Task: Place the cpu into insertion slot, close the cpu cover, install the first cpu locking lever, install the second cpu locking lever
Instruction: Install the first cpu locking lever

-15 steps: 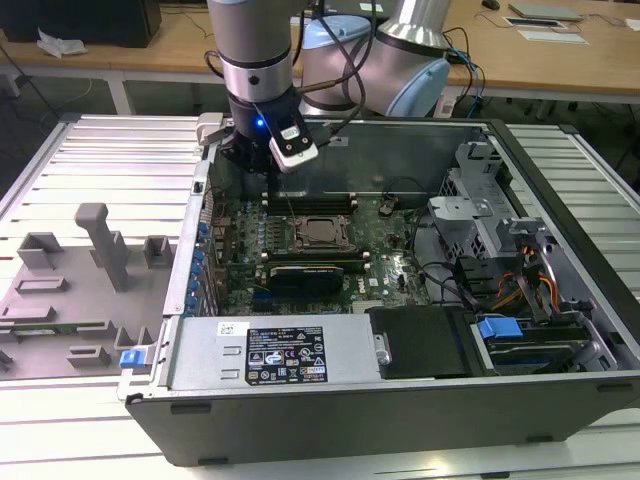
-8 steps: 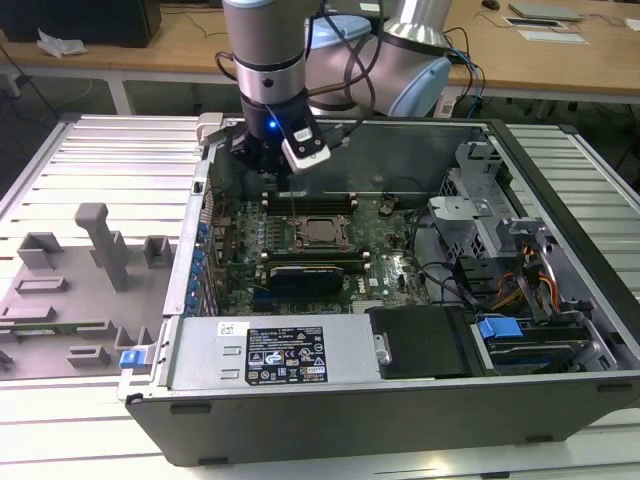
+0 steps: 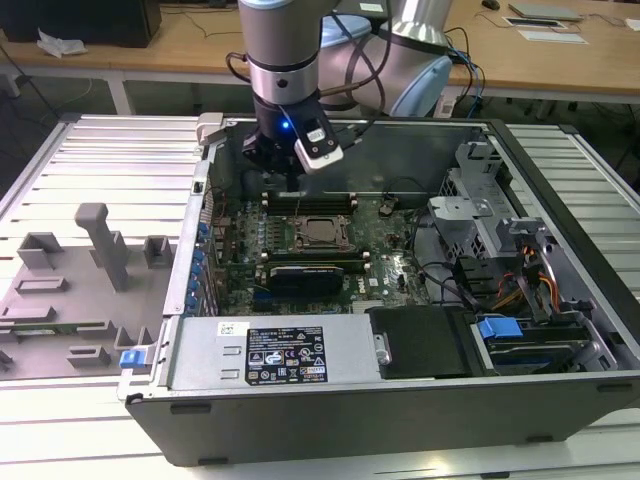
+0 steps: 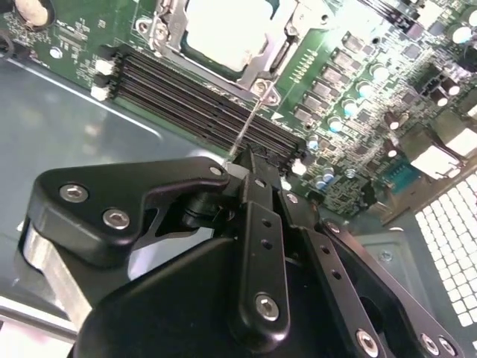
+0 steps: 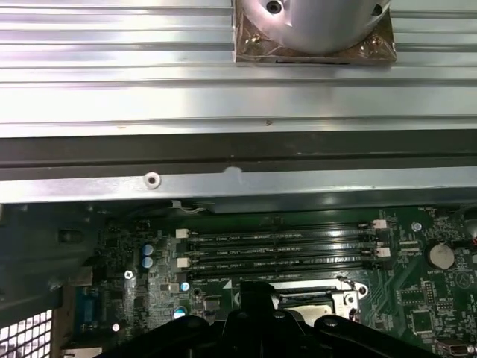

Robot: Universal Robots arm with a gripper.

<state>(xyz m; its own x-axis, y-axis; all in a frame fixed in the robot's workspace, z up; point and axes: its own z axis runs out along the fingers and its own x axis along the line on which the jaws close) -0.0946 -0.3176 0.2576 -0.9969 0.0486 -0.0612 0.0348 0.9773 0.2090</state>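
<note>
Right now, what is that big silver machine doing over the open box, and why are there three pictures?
The silver machine is a robot arm with a black gripper as its hand. The box is an open computer lying on a metal table. One picture comes from a camera standing off to the side. The other two come from cameras riding on the arm's wrist, looking at the inside of the computer. In there is a green board. On it sits a square silver chip with a metal frame around it. A thin wire lever reaches up to the gripper's tip; whether it is gripped, I cannot tell. Grey holders stand beside the computer.
</note>
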